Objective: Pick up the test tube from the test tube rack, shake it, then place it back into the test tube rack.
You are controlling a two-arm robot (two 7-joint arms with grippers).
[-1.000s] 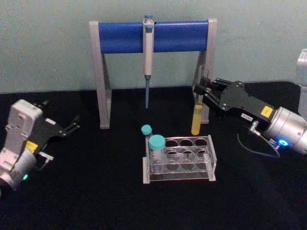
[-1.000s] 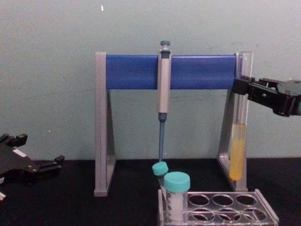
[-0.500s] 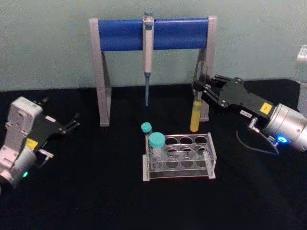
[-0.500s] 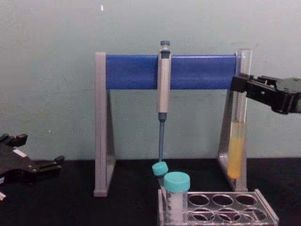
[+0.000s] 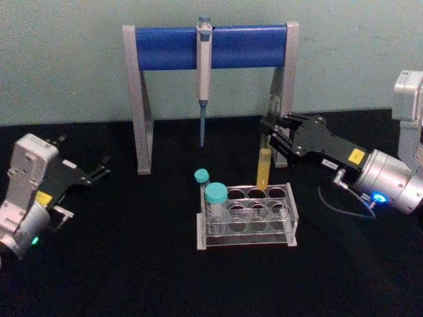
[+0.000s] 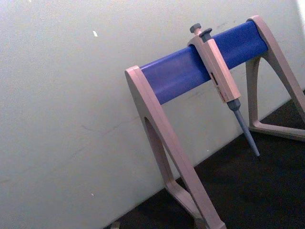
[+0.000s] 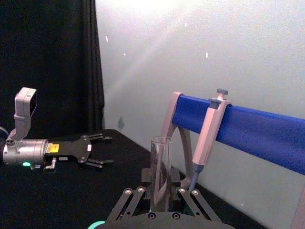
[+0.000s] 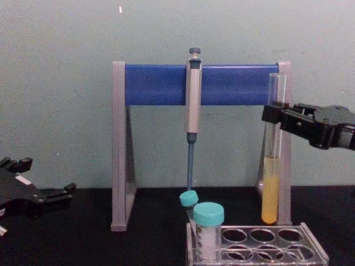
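Lowering the test tube (image 8: 270, 183) — pinched in my right gripper (image 8: 272, 113) — toward the test tube rack (image 8: 314, 250); re-racking begins, left gripper (image 5: 100, 170) parked, spread.

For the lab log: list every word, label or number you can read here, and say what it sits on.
Nothing here is legible.
On the right gripper: a yellow sticker and a white label, both too small to read.
On the left gripper: a yellow tag, too small.
On the pipette: a faint marking, blurred.
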